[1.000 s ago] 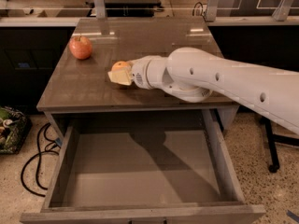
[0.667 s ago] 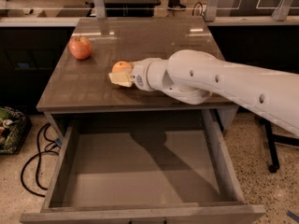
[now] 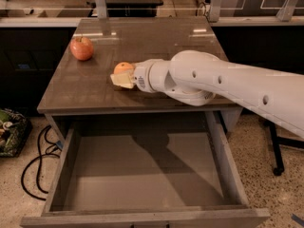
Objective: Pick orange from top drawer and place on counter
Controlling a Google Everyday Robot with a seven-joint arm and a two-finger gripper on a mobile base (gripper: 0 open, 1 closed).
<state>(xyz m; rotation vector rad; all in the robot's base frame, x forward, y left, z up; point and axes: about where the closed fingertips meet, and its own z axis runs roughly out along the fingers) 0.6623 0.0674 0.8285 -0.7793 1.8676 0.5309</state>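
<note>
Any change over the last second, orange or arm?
Nothing visibly moved. The gripper is still at the orange on the counter. The apple and the open top drawer are as before.

Warm, fairly dim light falls from overhead. The counter (image 3: pixel 90 91) shows 2 pale glare patches near its far edge. The white arm (image 3: pixel 228 82) is the brightest surface and throws a broad, soft shadow across the top drawer (image 3: pixel 95 186). The gripper (image 3: pixel 122 79), over the counter's middle by the orange (image 3: pixel 123 67), is evenly lit.
</note>
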